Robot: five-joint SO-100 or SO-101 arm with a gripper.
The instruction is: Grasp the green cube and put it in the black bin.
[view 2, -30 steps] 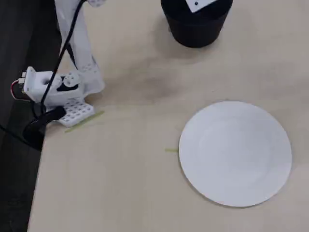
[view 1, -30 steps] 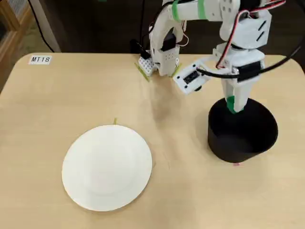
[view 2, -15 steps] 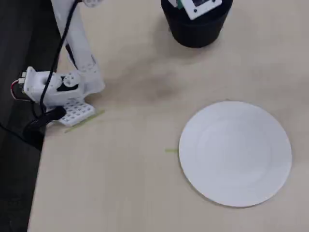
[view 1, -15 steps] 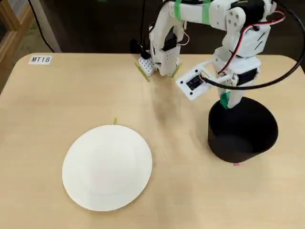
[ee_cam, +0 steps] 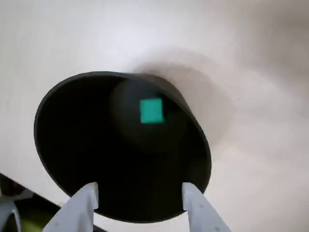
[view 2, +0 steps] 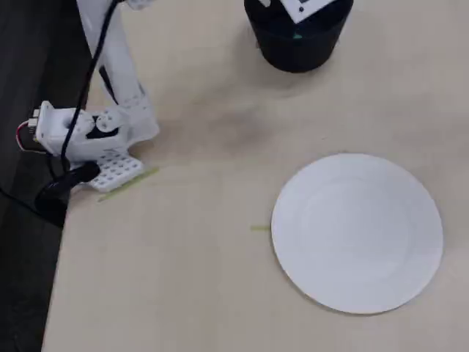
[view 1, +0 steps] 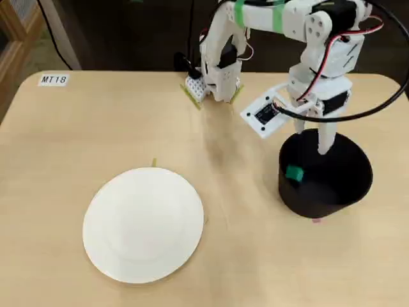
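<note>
In the wrist view the hand (ee_cam: 140,195) is cut off at 6 o'clock, only two white fingertips (ee_cam: 87,195) showing. In a fixed view the black bin (view 2: 297,48) runs off the top edge, and the green cube (view 2: 297,36) inside is a tiny, indistinct speck.

a white plate (view 1: 143,224) lies flat on the pale wooden worktop (view 1: 77,141), with nothing on it. a short green tape strip (view 1: 154,162) sits just beside its rim. a white label (view 1: 53,80) reading "mt18" is stuck near one worktop corner.
</note>
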